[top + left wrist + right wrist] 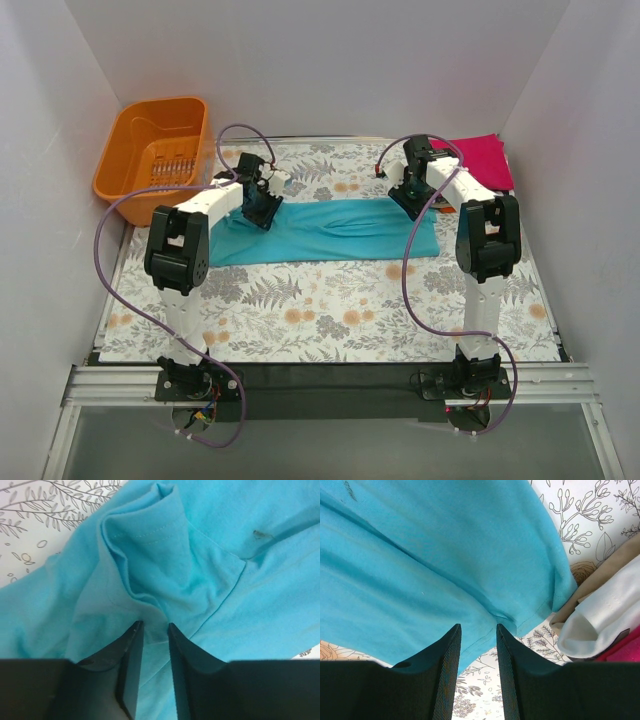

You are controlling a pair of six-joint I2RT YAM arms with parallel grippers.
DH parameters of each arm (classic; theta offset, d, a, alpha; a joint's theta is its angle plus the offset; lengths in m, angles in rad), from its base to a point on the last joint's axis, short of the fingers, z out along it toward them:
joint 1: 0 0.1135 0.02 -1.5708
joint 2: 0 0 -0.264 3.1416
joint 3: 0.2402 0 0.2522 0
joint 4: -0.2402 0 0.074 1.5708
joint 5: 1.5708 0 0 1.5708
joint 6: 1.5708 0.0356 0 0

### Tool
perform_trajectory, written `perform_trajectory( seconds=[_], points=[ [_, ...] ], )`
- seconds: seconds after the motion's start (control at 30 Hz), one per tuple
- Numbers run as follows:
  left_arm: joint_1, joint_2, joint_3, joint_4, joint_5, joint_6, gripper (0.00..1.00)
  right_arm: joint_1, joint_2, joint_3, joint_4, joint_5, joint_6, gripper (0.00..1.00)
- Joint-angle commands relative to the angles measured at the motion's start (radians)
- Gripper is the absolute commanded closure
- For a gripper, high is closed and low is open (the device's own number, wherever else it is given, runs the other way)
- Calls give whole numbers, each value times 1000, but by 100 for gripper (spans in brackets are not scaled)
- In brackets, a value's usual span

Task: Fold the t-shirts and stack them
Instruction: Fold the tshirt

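The teal t-shirt (330, 230) lies as a long folded strip across the middle of the floral mat. My left gripper (258, 205) is at its far left end. In the left wrist view the gripper (155, 625) has its jaws narrowed on a gathered bunch of the teal t-shirt (165, 565). My right gripper (408, 195) is at the strip's far right end. In the right wrist view the gripper (476, 626) has its jaws a little apart over the puckered hem of the teal t-shirt (430, 555). A magenta t-shirt (480, 160) lies at the back right.
An orange plastic basket (155, 155) stands at the back left. In the right wrist view a folded white t-shirt (600, 615), a tan cloth (605, 575) and the magenta t-shirt (626, 647) lie stacked just right of the teal hem. White walls enclose the mat (330, 310).
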Motion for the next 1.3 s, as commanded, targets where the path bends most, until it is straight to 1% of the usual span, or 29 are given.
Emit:
perform_trajectory(
  seconds=[0.0,0.1,0.13,0.23,0.37,0.43,0.47,0.6,0.77,0.9,0.97,1.03,1.13,1.17,1.27],
  points=[
    [1,1,44,22,-26,-1,75,1,-53,23,-23,-12,8,65],
    [1,0,51,14,-20,1,84,2,-53,20,-22,-4,4,65],
    [1,-4,51,11,-20,1,90,1,-53,20,-23,-1,3,65],
    [1,-28,58,-4,-13,7,100,1,-50,17,-23,3,1,65],
    [1,-56,58,-39,-1,21,100,1,-47,18,-23,-1,3,65],
    [1,-57,64,-62,31,18,91,2,-45,17,-22,-4,3,66],
    [1,-57,59,-59,40,13,83,2,-47,14,-22,-6,4,66],
    [-5,-44,58,-53,54,-13,73,2,-50,6,-23,-3,4,66],
    [-5,-1,55,-22,11,-21,72,2,-51,8,-22,10,-2,66],
    [-5,24,65,-4,-12,-30,76,2,-51,1,-22,11,-2,66],
    [-5,33,71,-6,-15,-30,80,2,-51,0,-22,16,-3,66],
    [-4,39,74,-10,-21,-28,81,2,-48,-2,-22,19,-5,66],
    [-5,35,70,-10,-13,-30,77,2,-47,0,-22,22,-8,66],
    [-5,33,71,-10,-10,-33,73,2,-47,0,-20,20,-8,66],
    [-5,24,81,-16,0,-39,69,2,-44,0,-20,19,-8,66]
  ],
)
